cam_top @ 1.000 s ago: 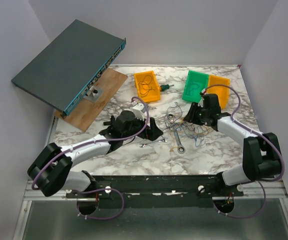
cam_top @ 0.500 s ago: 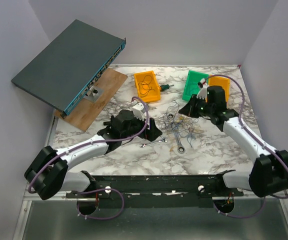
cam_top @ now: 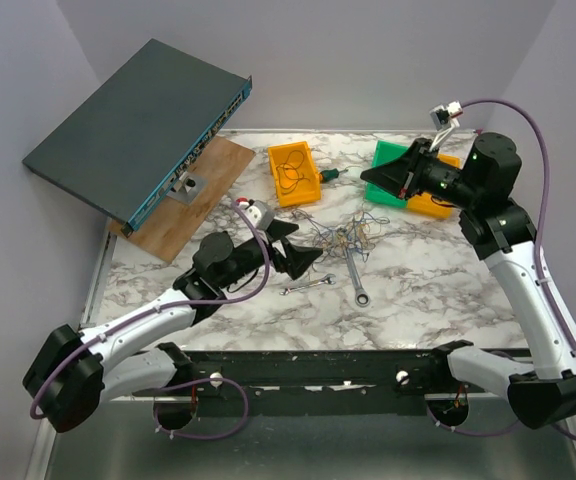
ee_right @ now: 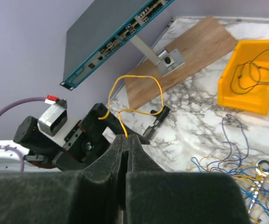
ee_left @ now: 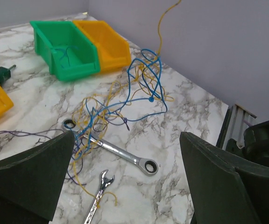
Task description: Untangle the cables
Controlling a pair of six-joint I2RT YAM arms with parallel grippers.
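Tension is what matters most in this step, I judge: with one yellow-orange strand point(ee_right: 139, 76) held up out of the cables point(cam_top: 343, 238), any lift should be going slowly and straight while the near claw is pinning nothing, so the knot is not tightening or dragging the ratcheting wrench point(cam_top: 356, 275) lying partly under it. Left gripper point(cam_top: 303, 247) is hovering just beside the mid-table tangle, jaws gaping wide, holding nothing. Farther back, right gripper point(cam_top: 368, 175) is hanging high by the green bin point(cam_top: 383, 152), jaws pinching that strand.
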